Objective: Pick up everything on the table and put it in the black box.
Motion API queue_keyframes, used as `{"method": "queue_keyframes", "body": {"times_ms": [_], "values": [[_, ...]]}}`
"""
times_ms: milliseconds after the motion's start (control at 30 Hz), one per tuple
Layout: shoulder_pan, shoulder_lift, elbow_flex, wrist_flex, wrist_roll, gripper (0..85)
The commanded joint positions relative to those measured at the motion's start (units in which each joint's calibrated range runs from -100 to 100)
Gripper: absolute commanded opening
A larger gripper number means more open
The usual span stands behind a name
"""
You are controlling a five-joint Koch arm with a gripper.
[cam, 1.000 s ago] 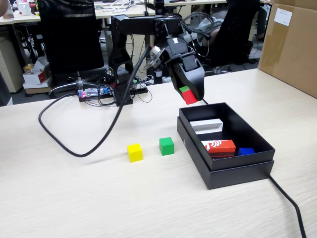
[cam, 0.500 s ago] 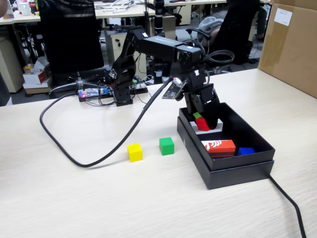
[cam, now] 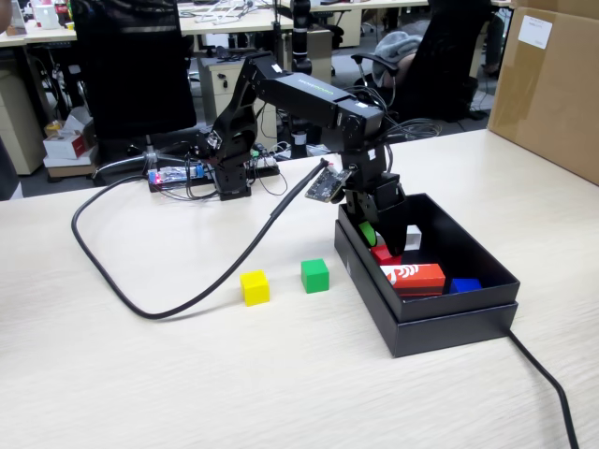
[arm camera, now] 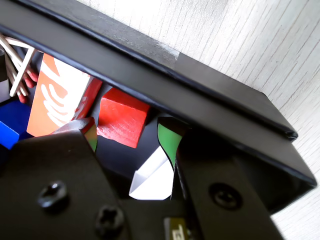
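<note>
On the light beige wood-grain desk (cam: 140, 374), a small yellow cube (cam: 255, 287) and a small green cube (cam: 315, 275) sit apart in open room, left of the shallow matte black box (cam: 440, 332). The gripper (cam: 379, 241) reaches down just inside the box's near-left wall. The wrist view alone shows its jaws spread, gripping nothing, with the small red cube (arm camera: 121, 117) lying free beyond them beside the long red-orange block with a white mark (arm camera: 56, 97). Farther right stands a brown cardboard carton (cam: 552, 84).
</note>
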Motion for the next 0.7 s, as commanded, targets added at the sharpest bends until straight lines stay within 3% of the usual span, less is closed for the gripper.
{"method": "queue_keyframes", "body": {"times_ms": [0, 67, 400, 567, 667], "values": [[-0.15, -2.22, 1.16, -0.41, 0.05, 27.9], [-0.24, -4.06, 1.07, -0.5, 0.0, 32.8], [-0.59, -24.02, 2.61, -0.84, 0.05, 32.8], [-2.49, -31.83, 1.98, -1.71, -0.15, 33.2], [-5.13, -33.89, 0.35, -2.74, -0.2, 38.4]]}}
